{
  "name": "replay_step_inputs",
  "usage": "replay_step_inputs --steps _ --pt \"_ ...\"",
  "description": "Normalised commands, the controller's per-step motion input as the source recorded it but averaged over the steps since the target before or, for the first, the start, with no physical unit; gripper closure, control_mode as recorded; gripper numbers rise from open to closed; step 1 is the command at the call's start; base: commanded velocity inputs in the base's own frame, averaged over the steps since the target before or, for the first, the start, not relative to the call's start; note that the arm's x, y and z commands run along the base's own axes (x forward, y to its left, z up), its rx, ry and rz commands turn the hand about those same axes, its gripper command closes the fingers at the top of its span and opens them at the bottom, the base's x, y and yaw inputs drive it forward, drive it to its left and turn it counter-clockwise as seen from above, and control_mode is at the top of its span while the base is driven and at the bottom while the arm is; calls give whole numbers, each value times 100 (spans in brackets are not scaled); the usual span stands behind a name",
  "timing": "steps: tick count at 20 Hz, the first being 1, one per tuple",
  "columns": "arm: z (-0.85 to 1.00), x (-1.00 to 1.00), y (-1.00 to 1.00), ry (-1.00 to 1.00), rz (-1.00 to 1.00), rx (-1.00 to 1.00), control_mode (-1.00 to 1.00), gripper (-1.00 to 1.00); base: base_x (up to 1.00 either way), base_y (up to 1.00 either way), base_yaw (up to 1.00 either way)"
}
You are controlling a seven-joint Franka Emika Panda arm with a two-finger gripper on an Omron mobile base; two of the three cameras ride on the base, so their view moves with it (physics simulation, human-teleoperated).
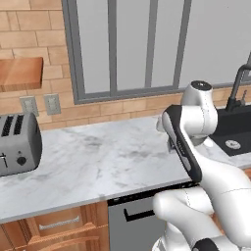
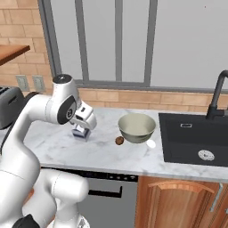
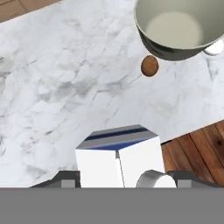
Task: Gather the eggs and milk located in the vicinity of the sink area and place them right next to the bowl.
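The milk (image 3: 118,157), a white carton with a blue stripe, sits between my fingers, and my gripper (image 3: 124,181) is shut on it. From the right base view the gripper (image 2: 82,130) holds the milk (image 2: 80,133) low at the marble counter, left of the bowl (image 2: 136,127); I cannot tell whether the carton touches the counter. One of the eggs (image 2: 119,140), brown, lies on the counter against the bowl's left side. In the hand view that egg (image 3: 149,65) lies just below the bowl (image 3: 175,26). The black sink (image 2: 196,138) is to the right.
A small white rounded thing (image 2: 151,144) lies at the bowl's right foot. A tall black faucet (image 2: 217,94) stands behind the sink. A grey toaster (image 1: 17,142) stands at the counter's far left. Wooden cabinets and a dishwasher front run below the counter edge.
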Motion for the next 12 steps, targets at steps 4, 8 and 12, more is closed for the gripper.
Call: replay_step_inputs --steps 4,8,12 --pt "4 21 -16 2 6 0 -100 100 0 0 0" --pt "4 50 -10 4 11 -12 -100 100 0 0 0" --pt "28 89 -25 19 2 -25 -100 100 0 0 0"
